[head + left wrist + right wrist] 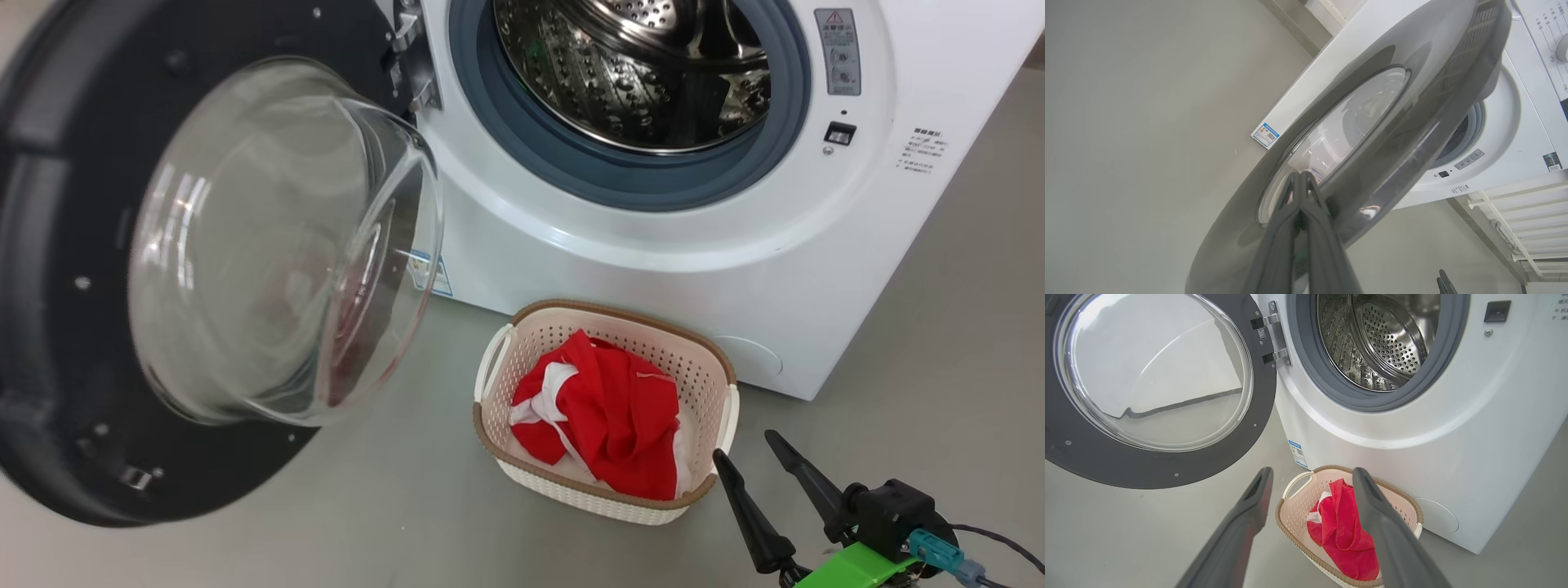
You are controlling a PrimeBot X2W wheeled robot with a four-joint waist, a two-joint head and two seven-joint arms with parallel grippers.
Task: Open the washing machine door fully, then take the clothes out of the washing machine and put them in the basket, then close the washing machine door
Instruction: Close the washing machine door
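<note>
While head shows clothes (608, 416) in basket (679, 358), left wrist, door (1355, 143) exterior; left jaws closed, right jaws spread.

No word or number is sharp enough to read. On the big white front-loading washing machine (637, 269), a narrow grey label (837, 51) just right of the drum opening carries a red warning triangle above tiny illegible print. Further right, several lines of small grey characters (927, 151) are printed on the white front, too small to make out. At the front's lower left corner sits a small blue-and-white label (1298, 453) with a square code pattern. A tiny dark tag (1261, 333) with a code pattern sits by the upper door hinge.
</note>
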